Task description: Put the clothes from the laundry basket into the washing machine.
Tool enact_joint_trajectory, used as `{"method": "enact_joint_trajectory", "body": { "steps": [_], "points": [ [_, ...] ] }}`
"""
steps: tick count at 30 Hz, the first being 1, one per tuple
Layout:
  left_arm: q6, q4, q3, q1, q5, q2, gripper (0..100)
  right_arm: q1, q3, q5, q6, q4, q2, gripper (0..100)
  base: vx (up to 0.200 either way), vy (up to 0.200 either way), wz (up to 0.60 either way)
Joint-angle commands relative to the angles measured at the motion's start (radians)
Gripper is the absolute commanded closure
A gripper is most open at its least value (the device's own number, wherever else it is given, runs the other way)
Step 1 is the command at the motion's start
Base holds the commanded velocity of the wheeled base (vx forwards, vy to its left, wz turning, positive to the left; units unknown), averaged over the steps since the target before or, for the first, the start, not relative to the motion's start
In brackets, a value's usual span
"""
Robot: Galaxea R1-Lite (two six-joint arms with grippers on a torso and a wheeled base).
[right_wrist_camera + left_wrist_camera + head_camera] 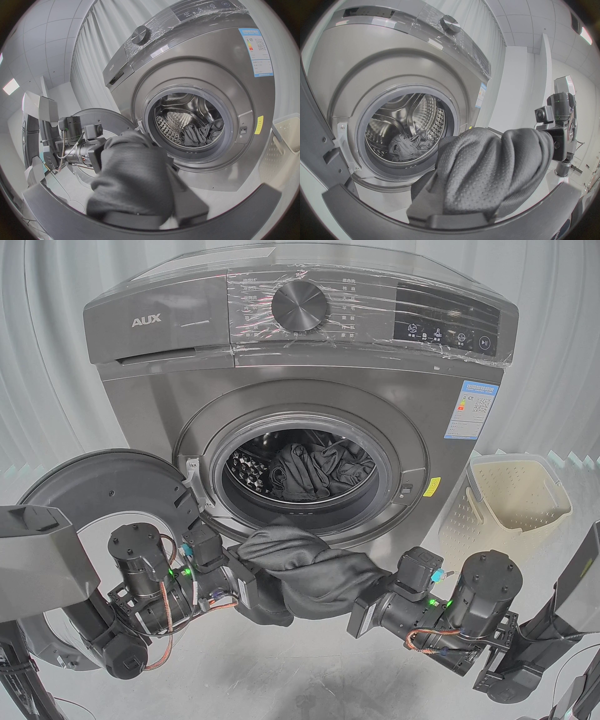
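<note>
The dark garment (306, 571) bunched right in front of you is clenched at both ends by your left hand (253, 591) and right hand (370, 609), hanging just below the washing machine (156, 402) opening. More dark clothes (315, 470) already sit in the drum, door (106, 490) wide open. The laundry basket (519, 502) looks empty from here, so I'd guess this bundle is the last thing left to push in.
</note>
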Motion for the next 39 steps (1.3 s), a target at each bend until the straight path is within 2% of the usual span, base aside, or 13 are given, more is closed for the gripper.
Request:
{"method": "enact_joint_trajectory", "body": {
  "steps": [1, 5, 6, 7, 13, 22, 32, 39],
  "points": [
    [-0.001, -0.001, 0.027, 0.003, 0.000, -0.054, 100, 0.000, 0.006, -0.001, 0.004, 0.000, -0.004, 0, 0.000, 0.000, 0.00],
    [-0.001, -0.001, 0.076, 0.003, -0.001, -0.144, 100, -0.004, 0.173, 0.002, -0.031, 0.020, -0.052, 0, 0.000, 0.000, 0.00],
    [-0.001, -0.001, 0.076, 0.003, -0.001, -0.144, 100, -0.004, 0.173, 0.002, -0.031, 0.020, -0.052, 0, 0.000, 0.000, 0.00],
    [0.005, -0.001, 0.079, 0.003, -0.001, -0.161, 100, 0.007, 0.247, 0.008, -0.039, 0.018, -0.068, 0, 0.000, 0.000, 0.00],
    [0.005, 0.000, 0.107, -0.003, 0.006, -0.180, 100, -0.003, 0.348, 0.010, -0.037, 0.018, -0.127, 0, 0.000, 0.000, 0.00],
    [-0.001, 0.000, 0.136, -0.001, 0.031, -0.169, 100, -0.107, 0.350, 0.011, -0.039, 0.018, -0.119, 0, 0.000, 0.000, 0.00],
    [-0.006, -0.001, 0.153, 0.003, 0.054, -0.178, 100, -0.115, 0.341, 0.011, -0.036, 0.017, -0.096, 0, 0.000, 0.000, 0.00],
    [-0.006, -0.001, 0.160, -0.004, 0.061, -0.166, 100, -0.168, 0.339, 0.011, -0.042, 0.013, -0.090, 0, 0.000, 0.000, 0.00]
  ]
}}
